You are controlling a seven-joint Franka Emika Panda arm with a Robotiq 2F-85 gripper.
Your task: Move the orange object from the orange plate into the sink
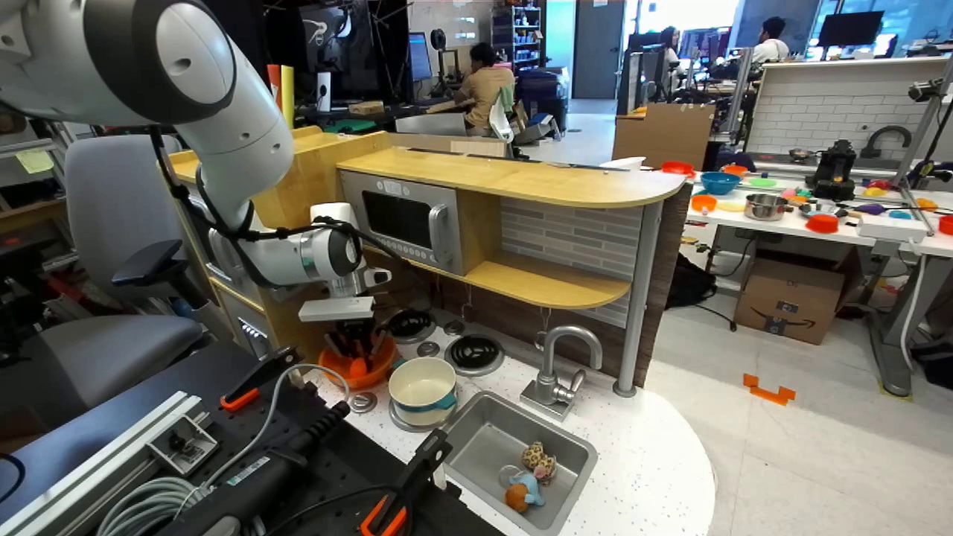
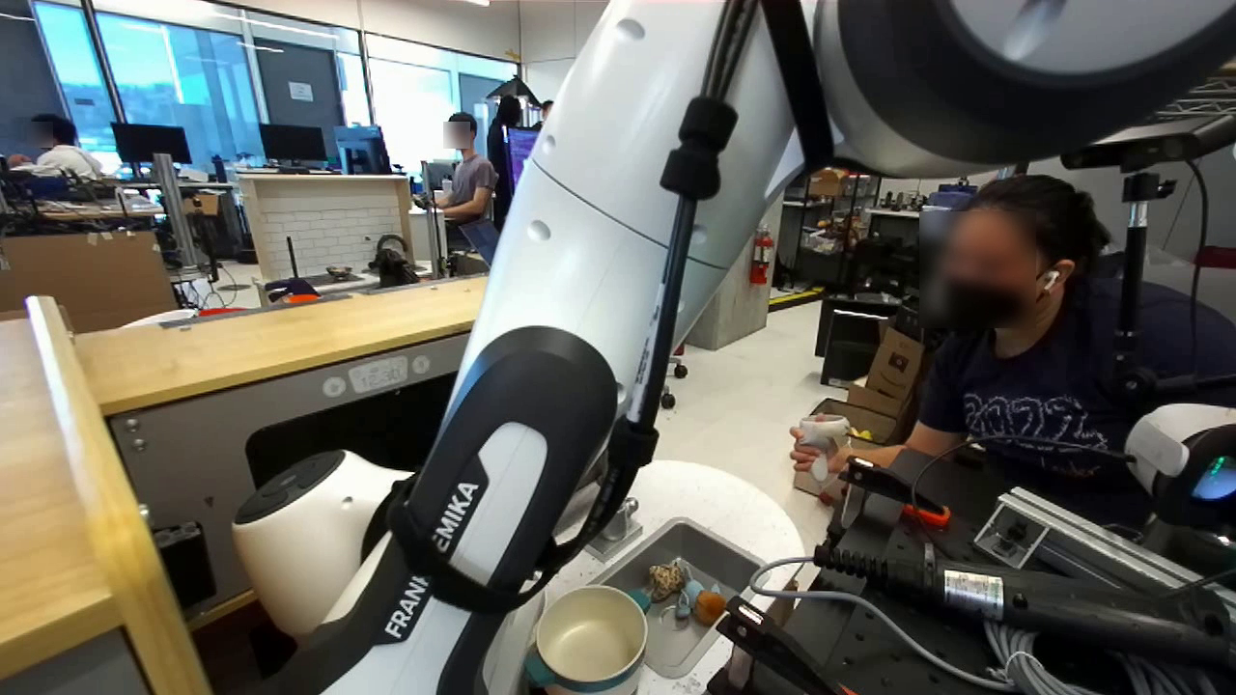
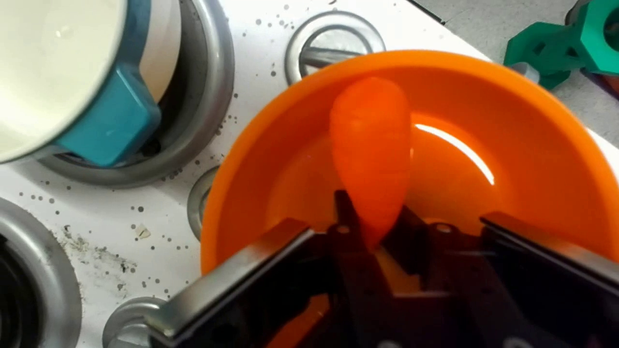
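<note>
The orange object (image 3: 370,135) is a smooth, tapered, carrot-like piece in the round orange plate (image 3: 537,145). In the wrist view my gripper (image 3: 376,217) has its black fingertips against both sides of the narrow end, shut on it. In an exterior view the gripper (image 1: 359,348) points down into the orange plate (image 1: 386,366), with the orange object (image 1: 359,368) showing below the fingers. Whether it touches the plate's bottom is unclear. The grey sink (image 1: 476,447) also shows in an exterior view (image 2: 688,649). The arm hides the gripper and plate there.
A cream pot (image 1: 423,383) with teal handles stands on a burner between plate and sink. Soft toys (image 1: 530,480) lie in the sink. A grey faucet (image 1: 569,350) rises behind it. A wooden shelf and microwave (image 1: 402,216) overhang the back. A black clamp (image 1: 421,465) stands near the sink.
</note>
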